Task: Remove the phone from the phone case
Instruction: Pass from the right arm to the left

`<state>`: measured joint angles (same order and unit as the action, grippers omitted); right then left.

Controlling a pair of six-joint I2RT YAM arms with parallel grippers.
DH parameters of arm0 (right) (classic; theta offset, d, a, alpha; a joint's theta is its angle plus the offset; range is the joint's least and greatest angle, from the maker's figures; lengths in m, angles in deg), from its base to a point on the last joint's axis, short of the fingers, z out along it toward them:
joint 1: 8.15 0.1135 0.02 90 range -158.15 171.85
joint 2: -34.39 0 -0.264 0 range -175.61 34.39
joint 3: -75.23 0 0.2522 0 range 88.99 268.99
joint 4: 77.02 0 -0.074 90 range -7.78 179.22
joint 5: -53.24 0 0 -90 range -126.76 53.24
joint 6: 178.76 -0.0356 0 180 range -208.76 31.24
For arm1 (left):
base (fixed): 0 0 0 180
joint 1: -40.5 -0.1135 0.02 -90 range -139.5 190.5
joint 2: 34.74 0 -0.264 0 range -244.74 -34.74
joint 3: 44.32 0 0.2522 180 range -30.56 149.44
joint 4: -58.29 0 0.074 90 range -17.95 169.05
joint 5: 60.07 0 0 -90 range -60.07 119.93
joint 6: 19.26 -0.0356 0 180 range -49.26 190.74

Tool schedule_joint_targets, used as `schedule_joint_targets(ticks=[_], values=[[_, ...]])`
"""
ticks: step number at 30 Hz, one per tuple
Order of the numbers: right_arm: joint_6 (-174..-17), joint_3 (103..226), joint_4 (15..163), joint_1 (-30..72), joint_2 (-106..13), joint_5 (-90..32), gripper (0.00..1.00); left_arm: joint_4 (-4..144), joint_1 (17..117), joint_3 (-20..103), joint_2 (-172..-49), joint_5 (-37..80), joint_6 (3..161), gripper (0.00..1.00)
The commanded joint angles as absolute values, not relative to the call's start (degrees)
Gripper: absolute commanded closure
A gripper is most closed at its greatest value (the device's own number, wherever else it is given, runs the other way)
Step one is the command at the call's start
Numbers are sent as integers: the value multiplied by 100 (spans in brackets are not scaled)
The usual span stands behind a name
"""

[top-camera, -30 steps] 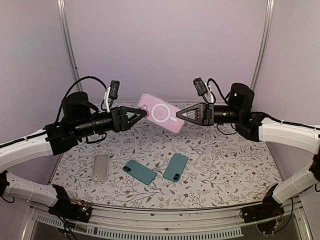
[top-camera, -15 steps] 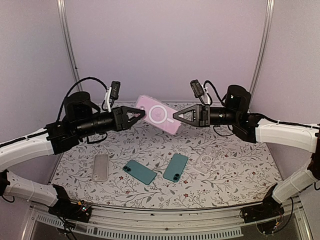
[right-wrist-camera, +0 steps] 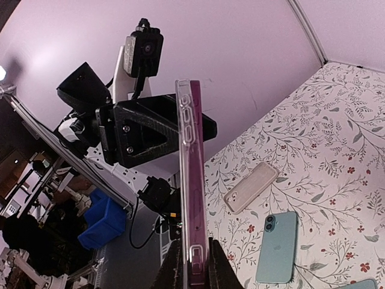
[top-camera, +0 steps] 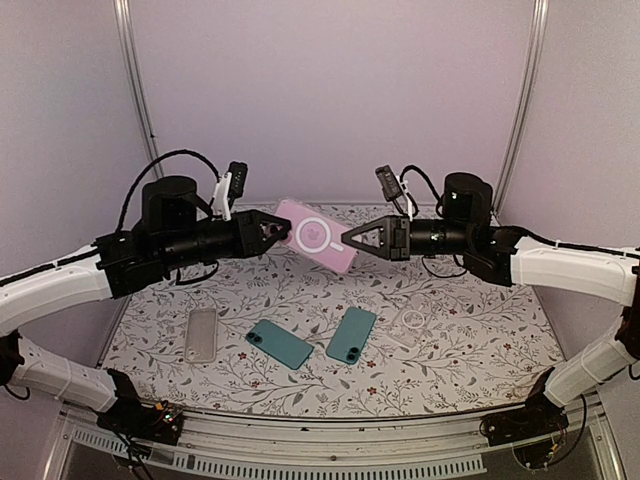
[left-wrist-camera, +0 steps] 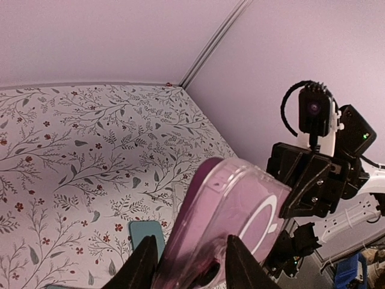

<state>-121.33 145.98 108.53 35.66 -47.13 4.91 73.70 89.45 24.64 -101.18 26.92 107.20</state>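
Phone case point(top-camera: 318, 236), pink phone point(right-wrist-camera: 195, 180) seated inside, held in air above table point(top-camera: 480, 350), between both claws. Right gripper point(top-camera: 348, 242) clamped shut on case's right edge. Left gripper point(top-camera: 283, 231) fingers point(left-wrist-camera: 144, 265) set either side of opposite end; firm grip cannot be told. Two teal phones point(top-camera: 280, 343) laid flat below.

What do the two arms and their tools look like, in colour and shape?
The left arm and right arm have white links and black joints. The left tool and right tool are black and triangular. Black cables loop above the wrists.
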Motion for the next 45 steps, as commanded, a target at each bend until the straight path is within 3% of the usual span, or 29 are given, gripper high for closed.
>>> schedule_joint_targets(ticks=[1, 30, 45], values=[[-11811, 14929, 10865, 3652, -4656, 211, 100, 7953, 9146, 2857, -10369, 3230, 10530, 61], [-10717, 15614, 9814, 4239, -4925, -1462, 100, 9301, 9323, 3923, -11420, 4236, 10771, 59], [-10660, 15630, 9821, 4355, -5153, -1762, 100, 9108, 9315, 3949, -11563, 4136, 10776, 56]])
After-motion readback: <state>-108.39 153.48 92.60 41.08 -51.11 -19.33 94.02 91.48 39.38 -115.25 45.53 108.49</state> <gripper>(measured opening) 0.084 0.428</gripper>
